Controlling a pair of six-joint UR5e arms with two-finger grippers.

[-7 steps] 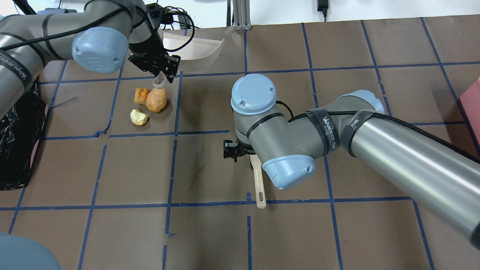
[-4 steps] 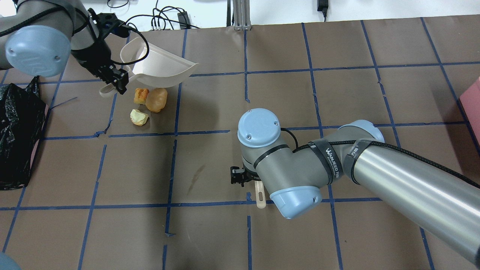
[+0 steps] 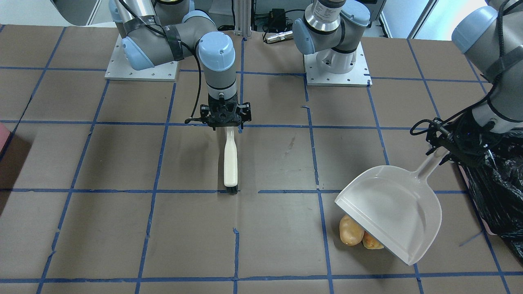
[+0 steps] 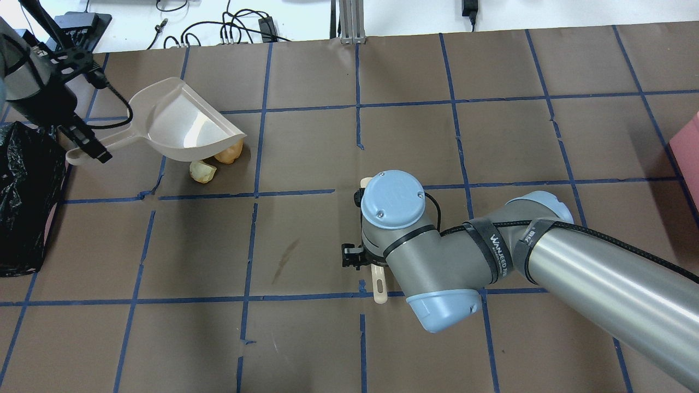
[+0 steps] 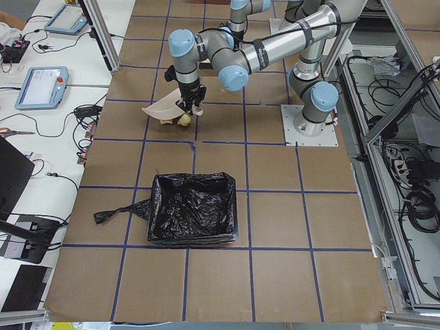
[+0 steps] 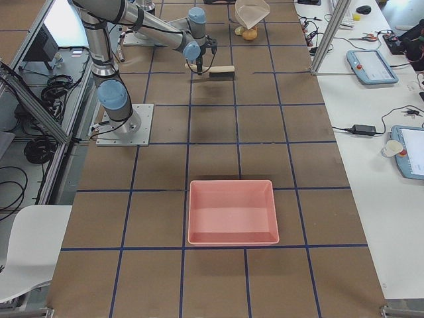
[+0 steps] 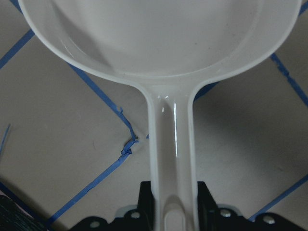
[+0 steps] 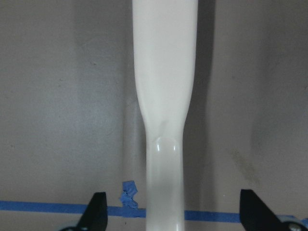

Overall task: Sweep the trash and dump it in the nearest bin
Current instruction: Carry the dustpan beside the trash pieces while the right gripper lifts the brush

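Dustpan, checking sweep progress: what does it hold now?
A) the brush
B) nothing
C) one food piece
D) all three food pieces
B: the dustpan is bare inside in the overhead view, and the trash lies outside, under its front edge.

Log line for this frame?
left gripper shut on dustpan | dustpan tilted over trash | right gripper open astride brush | trash on table

Pink tray (image 6: 232, 213) and white chair (image 6: 30, 246)

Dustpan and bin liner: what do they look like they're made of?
Dustpan: probably rigid molded plastic, off-white and glossy, judging by smooth highlights and its one-piece scoop and handle. Bin liner: thin black plastic film, shiny, judging by its crinkles and glints.
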